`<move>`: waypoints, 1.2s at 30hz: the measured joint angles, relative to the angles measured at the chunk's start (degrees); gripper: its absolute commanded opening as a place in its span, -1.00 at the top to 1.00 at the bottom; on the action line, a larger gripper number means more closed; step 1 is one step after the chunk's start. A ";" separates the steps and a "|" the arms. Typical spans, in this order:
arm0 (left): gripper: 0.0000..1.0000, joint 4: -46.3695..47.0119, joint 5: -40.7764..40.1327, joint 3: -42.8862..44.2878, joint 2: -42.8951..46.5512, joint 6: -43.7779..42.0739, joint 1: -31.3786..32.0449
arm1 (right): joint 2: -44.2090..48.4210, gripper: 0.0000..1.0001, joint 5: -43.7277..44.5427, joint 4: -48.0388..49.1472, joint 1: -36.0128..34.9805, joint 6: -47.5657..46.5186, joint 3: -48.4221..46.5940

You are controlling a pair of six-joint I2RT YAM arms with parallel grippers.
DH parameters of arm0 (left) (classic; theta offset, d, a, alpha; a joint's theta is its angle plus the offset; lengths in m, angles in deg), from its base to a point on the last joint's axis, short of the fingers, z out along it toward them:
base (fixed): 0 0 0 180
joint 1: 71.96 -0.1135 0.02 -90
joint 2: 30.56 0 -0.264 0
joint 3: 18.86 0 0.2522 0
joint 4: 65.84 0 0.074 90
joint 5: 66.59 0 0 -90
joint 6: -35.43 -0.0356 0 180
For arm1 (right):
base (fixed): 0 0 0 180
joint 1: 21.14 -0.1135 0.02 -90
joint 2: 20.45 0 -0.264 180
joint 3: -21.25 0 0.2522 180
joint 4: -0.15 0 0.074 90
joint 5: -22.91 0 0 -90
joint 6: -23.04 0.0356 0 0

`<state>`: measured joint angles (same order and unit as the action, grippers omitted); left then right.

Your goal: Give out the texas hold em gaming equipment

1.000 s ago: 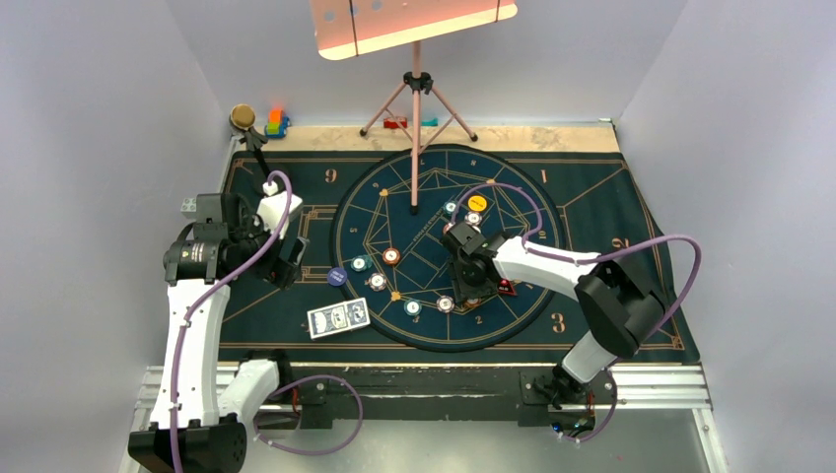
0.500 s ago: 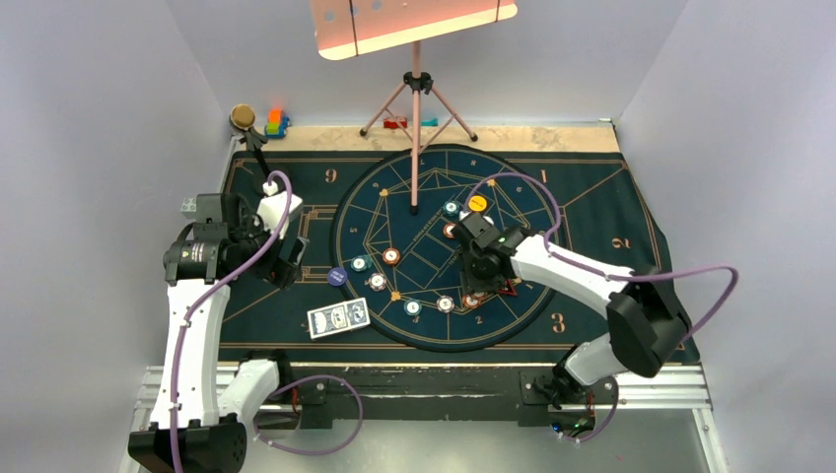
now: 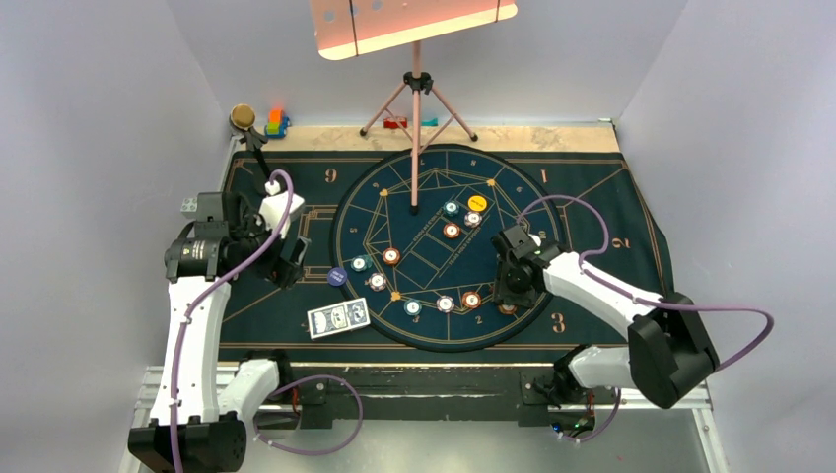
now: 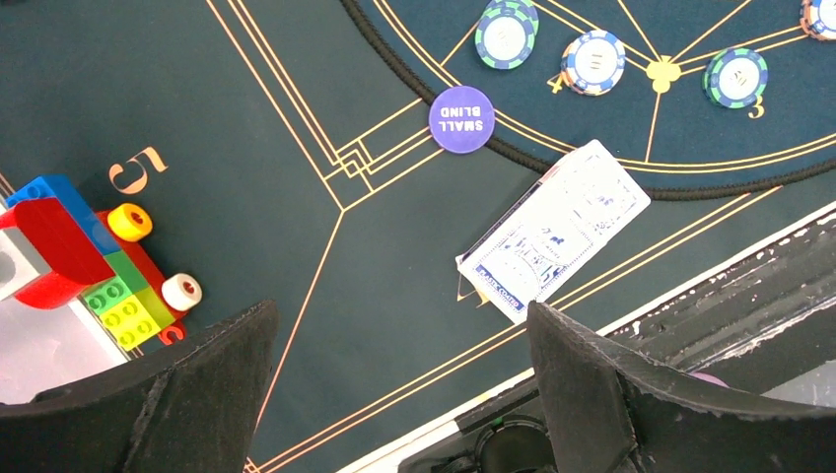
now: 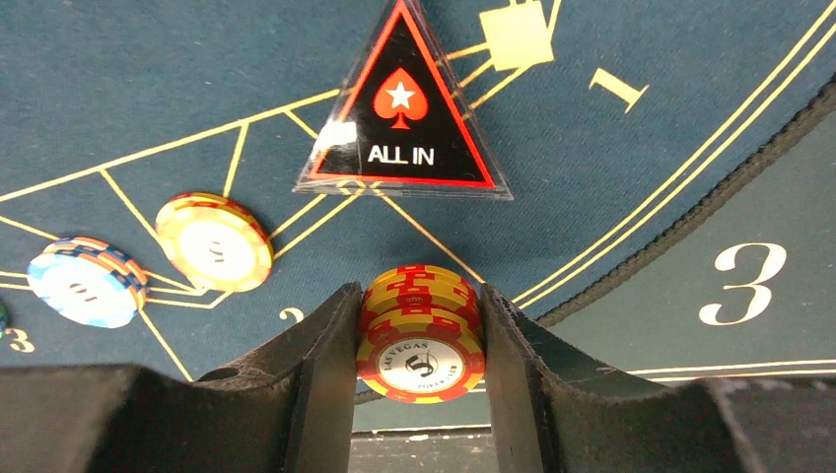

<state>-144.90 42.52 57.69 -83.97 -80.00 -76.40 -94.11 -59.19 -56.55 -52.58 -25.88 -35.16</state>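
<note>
My right gripper (image 5: 419, 335) is shut on a small stack of orange-and-yellow poker chips (image 5: 421, 340), held just above the mat near the round layout's near-right rim (image 3: 513, 286). The red-edged black "ALL IN" triangular marker (image 5: 402, 118) lies just beyond the stack. An orange chip (image 5: 214, 241) and a white chip (image 5: 87, 281) lie to its left. More chips are spread over the round layout (image 3: 391, 256). The yellow disc (image 3: 477, 202) lies at the back. The blue-and-white cards (image 4: 552, 232) and a purple "SMALL BLIND" disc (image 4: 461, 119) lie near my open, empty left gripper (image 4: 404, 394).
Coloured toy blocks (image 4: 89, 256) sit on the mat at the left, under my left arm. A pink tripod stand (image 3: 417, 108) rises from the back of the mat, one leg reaching into the round layout. The mat's near edge and metal rail (image 3: 424, 379) run along the front.
My right gripper has moved a little to the right, toward the round layout's near-right rim, uncovering two orange chips. The left arm has barely moved.
</note>
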 measured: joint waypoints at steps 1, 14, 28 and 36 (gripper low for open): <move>-0.99 -0.07 0.39 -0.02 -0.13 -0.31 0.00 | -0.20 0.44 -0.07 0.31 0.00 0.50 0.52; -0.98 -0.83 2.91 -8.44 1.70 -7.04 10.69 | -1.09 -0.75 0.48 0.96 0.00 3.48 1.57; -0.99 4.76 -5.22 -20.76 -4.07 -14.71 25.20 | 7.61 -0.94 1.33 -2.58 0.00 -0.72 -13.86; -1.00 10.64 -7.17 -21.51 -10.38 -15.69 29.05 | 6.47 -0.97 1.29 -3.67 0.00 -2.16 -16.72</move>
<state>-134.25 35.36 36.18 -94.35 -95.70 -47.36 -87.64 -57.90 -60.22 -52.58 -28.05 -51.88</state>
